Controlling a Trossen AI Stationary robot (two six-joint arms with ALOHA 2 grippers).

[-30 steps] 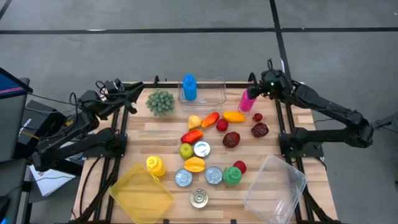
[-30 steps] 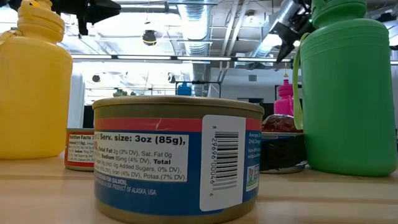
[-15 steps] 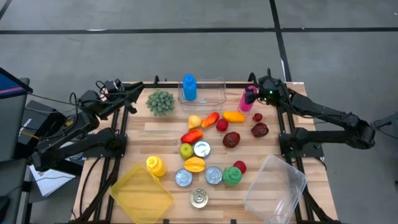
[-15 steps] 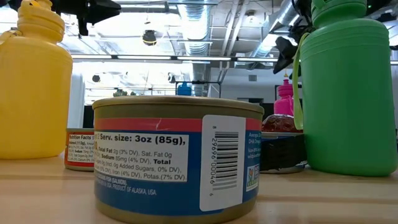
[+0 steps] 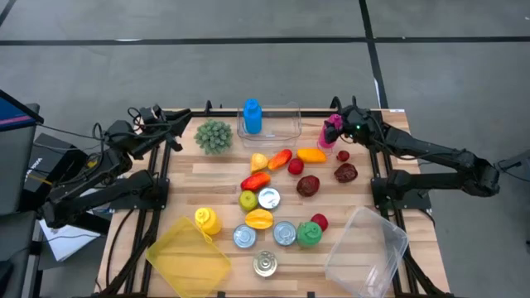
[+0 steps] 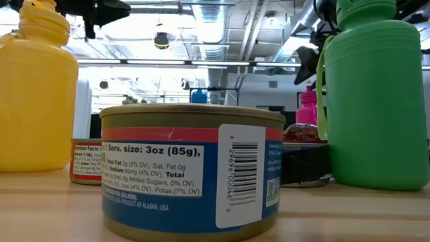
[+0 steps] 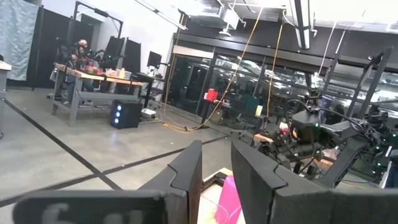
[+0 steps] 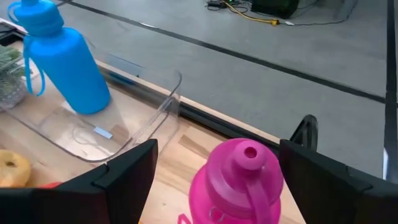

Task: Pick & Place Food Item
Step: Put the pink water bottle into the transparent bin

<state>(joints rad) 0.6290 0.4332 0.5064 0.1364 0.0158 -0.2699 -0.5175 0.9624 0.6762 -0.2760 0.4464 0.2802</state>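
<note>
**Pink bottle approached, not yet gripped**

Pink bottle (image 5: 329,132) stands at the table's (image 5: 199,178) far right in the high view, right gripper (image 5: 341,126) over it; left gripper (image 5: 184,121) waits far left. Right wrist view: fingers (image 8: 124,171) spread wide, flanking the bottle untouched. Left wrist view: jaws narrowly apart, empty.

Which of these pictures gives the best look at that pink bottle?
The right wrist view: the pink bottle is large in it, cap and loop clear, between open jaws. From above it is a small spot; the low view shows only its top; the left wrist view, a sliver.
</note>
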